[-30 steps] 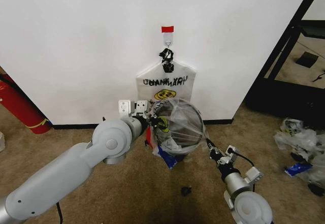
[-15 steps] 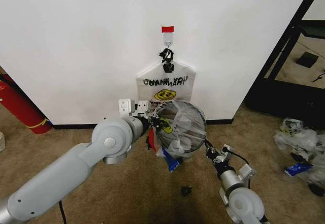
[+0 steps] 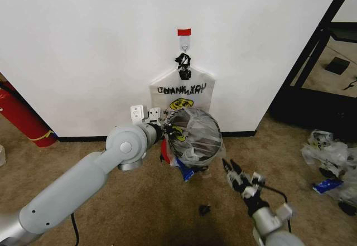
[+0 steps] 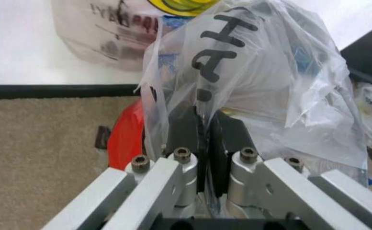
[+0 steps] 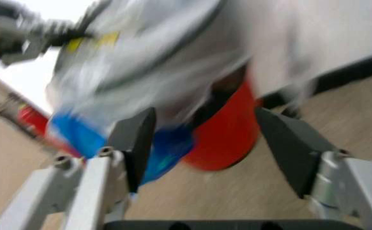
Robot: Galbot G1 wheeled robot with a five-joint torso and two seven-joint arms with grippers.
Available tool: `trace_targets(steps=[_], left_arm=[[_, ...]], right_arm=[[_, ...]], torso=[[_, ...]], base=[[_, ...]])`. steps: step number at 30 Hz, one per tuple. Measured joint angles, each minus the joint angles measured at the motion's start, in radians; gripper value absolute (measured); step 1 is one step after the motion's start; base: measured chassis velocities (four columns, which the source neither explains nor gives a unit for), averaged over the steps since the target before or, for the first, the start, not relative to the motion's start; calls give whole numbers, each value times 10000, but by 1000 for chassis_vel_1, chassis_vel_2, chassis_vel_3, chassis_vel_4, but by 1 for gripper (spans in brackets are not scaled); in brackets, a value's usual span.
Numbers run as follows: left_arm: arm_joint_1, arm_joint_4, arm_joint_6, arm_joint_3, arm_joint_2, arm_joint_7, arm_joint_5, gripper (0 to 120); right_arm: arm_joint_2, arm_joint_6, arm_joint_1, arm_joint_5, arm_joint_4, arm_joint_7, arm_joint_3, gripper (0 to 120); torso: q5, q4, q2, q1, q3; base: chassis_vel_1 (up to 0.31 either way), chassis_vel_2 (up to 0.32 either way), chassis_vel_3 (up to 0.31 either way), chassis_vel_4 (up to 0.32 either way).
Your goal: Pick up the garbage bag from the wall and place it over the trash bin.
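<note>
The garbage bag (image 3: 196, 129), thin see-through plastic with black letters and blue patches, lies draped over the black wire trash bin (image 3: 192, 148) on the carpet by the wall (image 3: 83, 45). My left gripper (image 3: 166, 130) is at the bin's left rim. In the left wrist view it (image 4: 205, 120) is shut on a fold of the garbage bag (image 4: 262, 81), with the bin's red base (image 4: 125, 139) below. My right gripper (image 3: 228, 167) hangs open, a little apart from the bin's right side. The right wrist view has its fingers (image 5: 138, 136) spread wide before the blurred garbage bag (image 5: 160, 62) and red base (image 5: 227, 134).
A second white smiley bag (image 3: 181, 92) hangs from the hook (image 3: 184, 46) under the red tape (image 3: 183, 32), right behind the bin. A red cylinder (image 3: 22, 117) leans at left. Clear wrappers (image 3: 329, 157) and a black frame (image 3: 312, 62) are at right. A small black object (image 3: 204, 208) lies on the carpet.
My right gripper has drawn back from the bin's right rim toward me, open. The bag now sits lower and closer around the bin. My left gripper stays at the left rim.
</note>
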Motion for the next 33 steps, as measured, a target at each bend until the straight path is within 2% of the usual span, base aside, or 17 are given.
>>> trace_targets(steps=[5,10,16,20,23,27,29,33], left_arm=[[132,-326,-129,-47,-108,-51,-66,0],[128,-471,-135,-48,-58,-93,-156,0],[95,-569,-136,-44,-17,-112,-201,0],[110,-589,-142,-27,14,-123,-199,0],[122,-621,-147,-25,36,-127,-197,0],[114,-714,-157,-21,118,-133,-198,0],[112,-724,-158,-21,132,-134,-199,0],[109,-793,-161,-18,214,-142,-228,0]], right_arm=[[113,-819,606,715,-302,70,-803,84],[242,-1009,949,910,-516,290,-1155,98],[409,-1112,1023,1042,-513,496,-1235,98],[418,-1093,946,1110,-458,554,-1219,77],[424,-1088,931,1126,-432,617,-1218,71],[478,-1080,968,1152,-419,724,-1219,53],[486,-1079,974,1159,-418,729,-1218,51],[563,-1068,976,1195,-393,760,-1226,32]], torso=[[1,3,0,0,0],[0,2,0,0,0],[-1,0,0,0,0],[-1,0,0,0,0],[-1,0,0,0,0],[-1,1,0,0,0],[-1,1,0,0,0],[-1,1,0,0,0]], base=[[0,0,0,0],[0,0,0,0],[0,0,0,0],[0,0,0,0],[0,0,0,0],[0,0,0,0],[0,0,0,0],[0,0,0,0]])
